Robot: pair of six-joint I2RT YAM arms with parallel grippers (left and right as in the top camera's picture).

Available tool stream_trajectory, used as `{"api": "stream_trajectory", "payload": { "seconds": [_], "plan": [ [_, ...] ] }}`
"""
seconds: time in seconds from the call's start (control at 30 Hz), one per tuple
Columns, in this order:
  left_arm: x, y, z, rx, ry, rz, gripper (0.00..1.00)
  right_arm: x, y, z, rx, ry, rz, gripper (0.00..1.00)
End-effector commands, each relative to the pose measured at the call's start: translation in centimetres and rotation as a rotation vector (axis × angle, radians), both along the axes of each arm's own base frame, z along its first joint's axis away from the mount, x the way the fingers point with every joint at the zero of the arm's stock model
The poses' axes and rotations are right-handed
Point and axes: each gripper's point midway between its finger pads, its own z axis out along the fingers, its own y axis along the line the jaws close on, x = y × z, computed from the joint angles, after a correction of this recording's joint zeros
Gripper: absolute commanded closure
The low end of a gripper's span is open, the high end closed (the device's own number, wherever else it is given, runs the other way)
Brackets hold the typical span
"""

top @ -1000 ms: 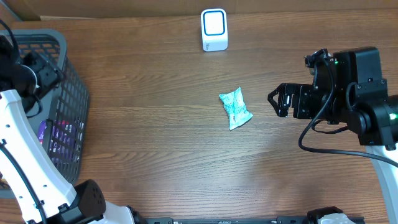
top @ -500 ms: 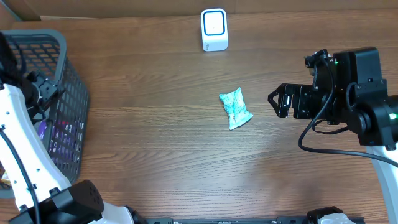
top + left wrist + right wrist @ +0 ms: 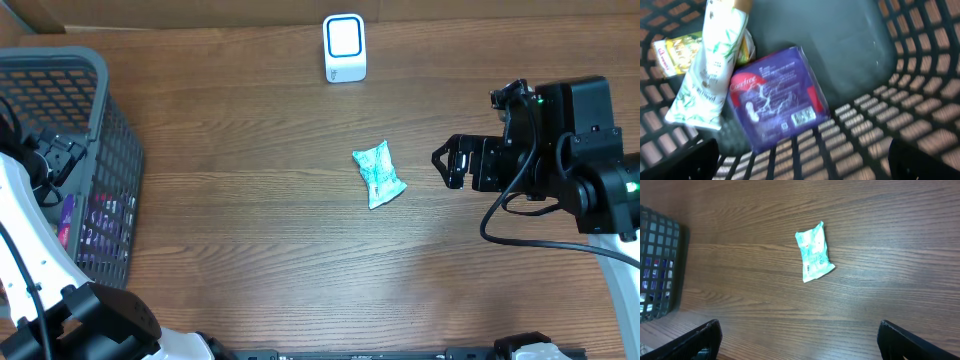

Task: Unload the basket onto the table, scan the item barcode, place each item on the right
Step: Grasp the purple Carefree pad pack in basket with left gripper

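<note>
A teal packet (image 3: 378, 174) lies flat near the middle of the wooden table, also seen in the right wrist view as the teal packet (image 3: 813, 251). The white scanner (image 3: 344, 47) stands upright at the far edge. My right gripper (image 3: 446, 160) hovers to the right of the packet, open and holding nothing; its gap (image 3: 800, 342) shows only bare wood. My left gripper (image 3: 56, 156) hangs over the grey basket (image 3: 60, 58), open and holding nothing (image 3: 802, 165). Below it lies a purple packet (image 3: 775, 102) with its barcode facing up.
Inside the basket (image 3: 920, 100), a white tube (image 3: 715, 60) and a yellow packet (image 3: 675, 50) lie beside the purple packet. The basket (image 3: 655, 265) takes up the table's left side. A cardboard edge runs along the far side.
My left arm has moved toward the near side over the basket. The right arm and the teal packet have not moved.
</note>
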Motion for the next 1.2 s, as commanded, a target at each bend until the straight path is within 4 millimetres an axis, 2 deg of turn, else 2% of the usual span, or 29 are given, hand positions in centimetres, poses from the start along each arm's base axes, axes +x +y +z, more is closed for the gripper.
{"api": "stream_trajectory", "payload": {
  "seconds": [0.0, 0.07, 0.23, 0.43, 0.57, 0.83, 1.17],
  "plan": [
    [-0.8, -1.6, -4.5, -0.080, 0.082, -0.017, 0.00, 0.2, 0.0, 0.8, -0.002, -0.027, 0.003, 0.00],
    [-1.5, -1.2, -6.7, -0.072, 0.106, 0.063, 0.00, 0.2, 0.0, 0.7, -0.002, -0.025, 0.003, 0.00],
    [-2.8, -0.7, -9.1, -0.042, 0.136, 0.188, 0.01, 0.3, 0.1, 0.3, -0.006, -0.004, 0.003, 0.00],
    [-2.5, -0.7, -11.1, -0.044, 0.118, 0.179, 0.01, 0.2, 0.0, -0.8, -0.016, 0.047, 0.003, 0.00],
    [-1.9, -1.5, -12.0, -0.078, 0.103, 0.084, 0.00, 0.4, 0.1, -1.1, -0.018, 0.061, 0.004, 0.00],
    [-2.2, -1.6, -14.2, -0.075, 0.100, 0.088, 0.01, 0.4, 0.1, -1.3, -0.020, 0.069, 0.003, 0.00],
    [-3.8, -2.8, -19.4, -0.142, 0.201, 0.088, 0.00, 0.4, 0.1, -1.4, -0.022, 0.072, 0.004, 0.00]
  ]
}}
